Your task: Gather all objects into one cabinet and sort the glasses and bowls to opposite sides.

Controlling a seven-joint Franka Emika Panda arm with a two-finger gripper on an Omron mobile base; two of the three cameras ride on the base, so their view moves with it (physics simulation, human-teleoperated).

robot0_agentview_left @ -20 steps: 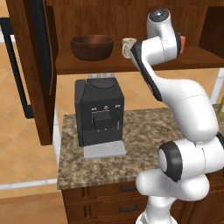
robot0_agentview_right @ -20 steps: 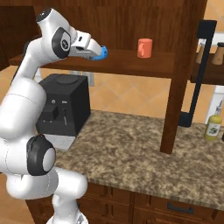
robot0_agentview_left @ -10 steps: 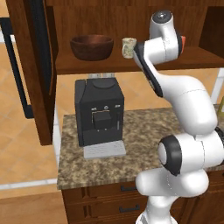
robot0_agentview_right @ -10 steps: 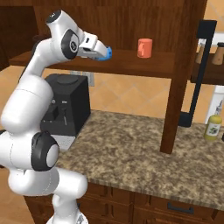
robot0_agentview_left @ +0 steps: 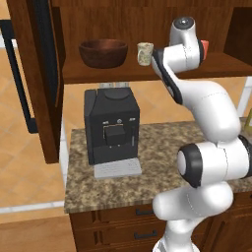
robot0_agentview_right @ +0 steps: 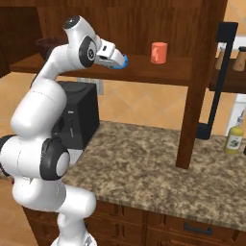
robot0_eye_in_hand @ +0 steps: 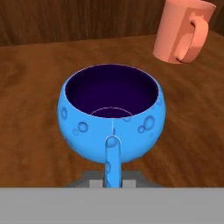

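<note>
Tool (robot0_agentview_right: 120, 61) clamped on the glossy blue mug (robot0_eye_in_hand: 111, 116), fingers mostly hidden behind it; centre of hand view, over the wooden cabinet shelf (robot0_eye_in_hand: 35, 144). Mug round, dimpled, dark purple inside. Matte coral cup (robot0_eye_in_hand: 181, 30) cut off upper right. Left base view: brown wooden bowl (robot0_agentview_left: 103, 52), cream mug (robot0_agentview_left: 144, 53) upper centre, arm partly covers shelf.
</note>
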